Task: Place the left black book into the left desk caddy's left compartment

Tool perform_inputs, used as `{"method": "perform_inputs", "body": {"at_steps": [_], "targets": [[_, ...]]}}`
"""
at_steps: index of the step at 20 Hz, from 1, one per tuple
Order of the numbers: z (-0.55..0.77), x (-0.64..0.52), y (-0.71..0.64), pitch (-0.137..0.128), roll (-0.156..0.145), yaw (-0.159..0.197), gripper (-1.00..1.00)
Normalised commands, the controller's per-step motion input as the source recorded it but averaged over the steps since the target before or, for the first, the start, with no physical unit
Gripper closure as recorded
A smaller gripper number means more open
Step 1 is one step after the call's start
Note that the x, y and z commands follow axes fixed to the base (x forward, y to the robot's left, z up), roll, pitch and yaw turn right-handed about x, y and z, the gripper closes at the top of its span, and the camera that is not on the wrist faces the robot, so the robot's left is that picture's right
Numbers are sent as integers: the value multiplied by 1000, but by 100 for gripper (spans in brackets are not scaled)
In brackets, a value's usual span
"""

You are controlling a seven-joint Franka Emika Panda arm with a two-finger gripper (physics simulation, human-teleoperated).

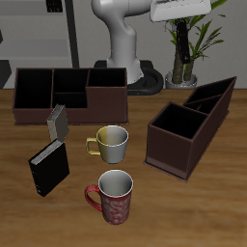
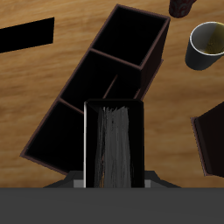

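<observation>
In the wrist view my gripper (image 2: 112,180) is shut on the left black book (image 2: 112,144), a slim black book with a pale strip along one edge. It hangs high above the left desk caddy (image 2: 131,39), a dark brown divided box lying slantwise below. The book's far end overlaps the caddy's middle sections, well clear of them. In the exterior view that caddy (image 1: 166,154) stands corner-on beside the mugs. My hand (image 1: 185,12) shows at the frame's upper edge, high above the table's back; the book shows as a slim dark slab below it.
A long dark brown caddy (image 1: 106,96) stands at the back, with a grey speckled book (image 1: 58,121) and a wider plain black book (image 1: 48,169) before it. A yellow-handled mug (image 1: 111,143) and a red mug (image 1: 114,196) stand mid-table. A potted plant (image 1: 183,58) is behind.
</observation>
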Motion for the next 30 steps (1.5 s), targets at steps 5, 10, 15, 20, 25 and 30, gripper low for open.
{"method": "perform_inputs", "body": {"at_steps": [5, 10, 15, 20, 25, 30], "targets": [[-174, -6, 183, 26, -3, -34, 100], [-188, 75, 234, 27, -6, -32, 100], [81, 10, 213, -13, 16, -37, 100], [69, 169, 162, -7, 1, -38, 100], [-33, 150, 147, 8, 16, -22, 100], [-153, 95, 218, 40, 21, -38, 100]]}}
